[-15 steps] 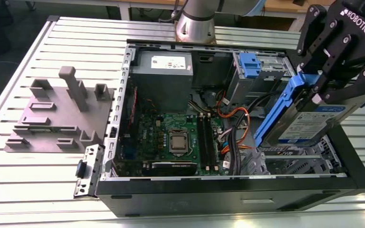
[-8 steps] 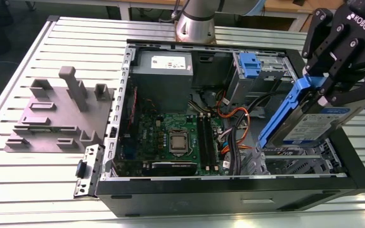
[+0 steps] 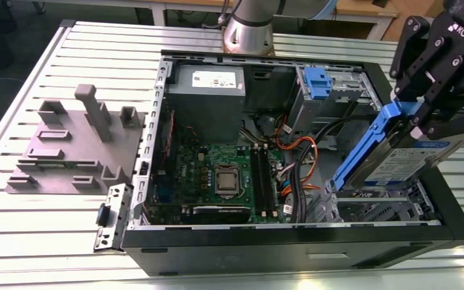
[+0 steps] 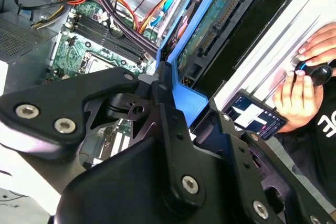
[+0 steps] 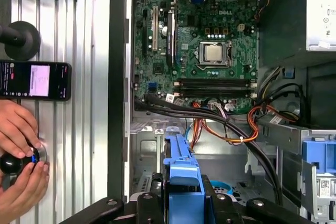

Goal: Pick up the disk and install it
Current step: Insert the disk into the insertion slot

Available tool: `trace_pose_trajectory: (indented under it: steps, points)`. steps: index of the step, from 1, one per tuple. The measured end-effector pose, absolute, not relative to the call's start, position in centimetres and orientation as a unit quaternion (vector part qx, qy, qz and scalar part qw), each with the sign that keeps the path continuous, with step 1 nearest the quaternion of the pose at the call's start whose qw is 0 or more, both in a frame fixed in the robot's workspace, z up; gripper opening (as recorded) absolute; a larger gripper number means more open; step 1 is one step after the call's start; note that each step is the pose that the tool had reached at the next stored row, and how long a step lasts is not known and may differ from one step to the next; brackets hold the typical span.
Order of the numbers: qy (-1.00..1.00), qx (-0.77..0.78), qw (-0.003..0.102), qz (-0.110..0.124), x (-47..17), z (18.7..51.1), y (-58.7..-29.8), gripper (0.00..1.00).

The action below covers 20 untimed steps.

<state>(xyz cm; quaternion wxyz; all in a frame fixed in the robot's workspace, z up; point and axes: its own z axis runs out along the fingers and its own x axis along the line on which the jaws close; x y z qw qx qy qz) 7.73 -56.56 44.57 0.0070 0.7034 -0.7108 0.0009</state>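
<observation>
I'm holding the disk [image 3: 405, 158] clamped by its blue end in the gripper [image 3: 422, 115], tilted over the open computer case's [image 3: 296, 241] front drive cage [image 3: 377, 208], its lower corner nearing the cage rim.

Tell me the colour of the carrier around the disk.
Blue, clearest in the exterior view, framing the disk.

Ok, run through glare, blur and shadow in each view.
Exterior view: even light, with glare washing out the slatted table toward the near edge; the disk is sharp. Second wrist view: the tool looms close and soft, and the case interior behind it is well lit. First wrist view: crisp on the motherboard, with the phone screen glowing bright.
</observation>
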Motion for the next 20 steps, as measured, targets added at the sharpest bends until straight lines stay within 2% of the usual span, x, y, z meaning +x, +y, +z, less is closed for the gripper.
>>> trace_pose_trajectory:
  steps: [20]
  points:
    - [-0.712, 0.702, 0.007, 0.001, 7.85, 43.73, -56.77, 0.36]
